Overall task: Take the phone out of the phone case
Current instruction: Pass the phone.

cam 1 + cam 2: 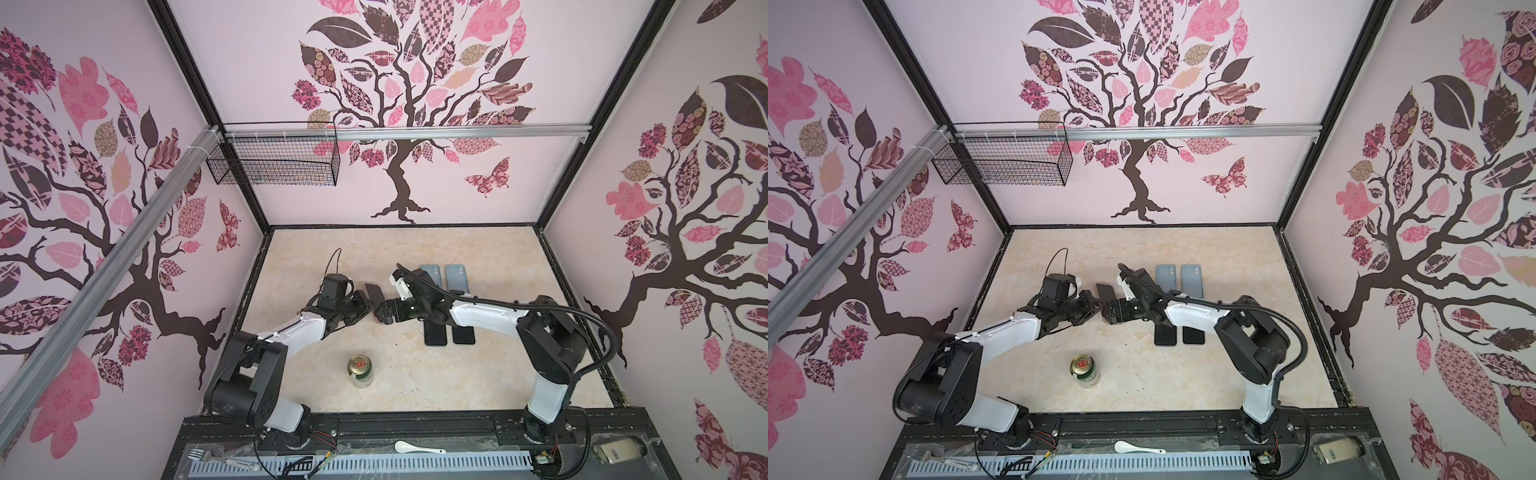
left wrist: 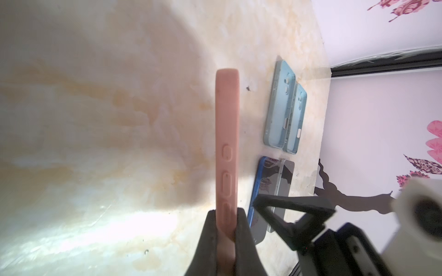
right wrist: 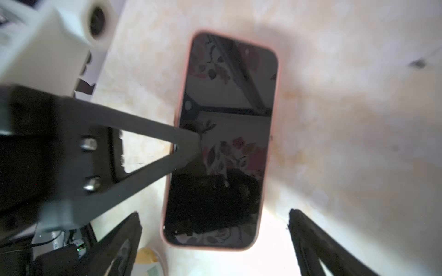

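Phone: the phone point(image 3: 222, 143), dark screen showing, sits in the pink phone case point(image 2: 227, 143) near the middle of the bench point(image 1: 332, 257), between the two grippers.
Long axis: it runs roughly from the front edge towards the back edge, its far end leaning a little left in both top views.
Facing: the screen is turned to the right wrist camera (the case's button side is turned to the left one).
Left gripper point(image 2: 226, 215): clamped on the middle of the phone case's long side, one finger on the screen side and one on the back.
Right gripper point(image 3: 214, 213): jaws wide, a finger on either side of the phone's near end, touching neither.
Around: two pale blue cases point(image 1: 456, 277) lie side by side towards the back edge, with two loose phones point(image 1: 435, 334) screen-up in front of them; the right arm point(image 1: 486, 318) crosses above all four.
Can point(image 1: 360, 370): upright near the front edge, well apart.
Wire basket point(image 1: 274, 166): hangs at the back left corner.
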Motion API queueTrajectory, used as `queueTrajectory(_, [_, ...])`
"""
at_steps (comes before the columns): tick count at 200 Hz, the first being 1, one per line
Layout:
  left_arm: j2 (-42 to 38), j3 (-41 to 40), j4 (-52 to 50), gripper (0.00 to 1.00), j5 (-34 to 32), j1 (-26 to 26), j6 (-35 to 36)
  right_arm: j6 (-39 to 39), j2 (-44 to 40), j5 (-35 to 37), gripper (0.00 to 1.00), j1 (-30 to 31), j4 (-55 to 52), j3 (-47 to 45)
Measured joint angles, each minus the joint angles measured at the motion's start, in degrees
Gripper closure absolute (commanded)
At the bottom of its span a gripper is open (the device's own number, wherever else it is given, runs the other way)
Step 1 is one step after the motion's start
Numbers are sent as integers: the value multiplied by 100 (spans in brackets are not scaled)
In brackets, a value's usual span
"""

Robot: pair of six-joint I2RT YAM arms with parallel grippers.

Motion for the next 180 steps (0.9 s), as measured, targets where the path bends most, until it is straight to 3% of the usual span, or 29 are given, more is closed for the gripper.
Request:
queueTrajectory(45, [-286,1228,-1032,100,116,-4,1139,-573,-2022,1040,0,-105,243,-420])
queueTrajectory(73, [-562,1687,-1523,100,131,-4,1696,-1062,-2446,1635,0,-127,234,-511])
queueTrajectory(100, [-966,1777,-1882,100,203,-2,2133,-1362,-2516,1615,0,-319,-278,-494])
queueTrajectory(130, [-1193,1945,-2291,100,949,-2,2830,-1425,-2699,859,1,-852,-503,-544])
queueTrajectory(180, [-1919,1939,-2068,100,2330,-2,3265,-695,-3252,-1849,4,-2009,632,-966])
